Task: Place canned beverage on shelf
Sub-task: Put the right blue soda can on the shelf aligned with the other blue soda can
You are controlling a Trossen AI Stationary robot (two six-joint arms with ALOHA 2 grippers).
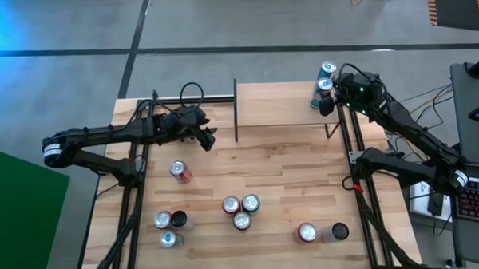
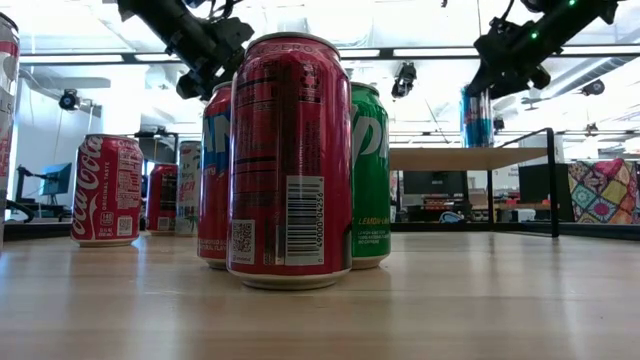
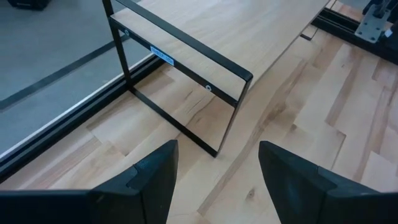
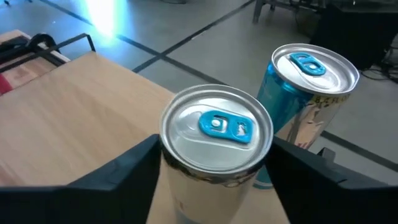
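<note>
Placement step nearly done: right pincer (image 4: 214, 168) poised over the far right corner of the shelf (image 1: 282, 105), fingers flanking a blue-tabbed can (image 4: 216, 134) standing just beside a second teal can (image 4: 311, 81); cannot tell whether pinching it or already letting go. Next calls for a full spread of the fingers and a straight lift clear, without nudging the neighbouring can off the shelf edge. Left pincer (image 3: 217, 180) spread and empty near the shelf's left end; remaining cans (image 1: 241, 212) upright on the tabletop (image 1: 289, 189), all apparently sealed, contents unseen.
</note>
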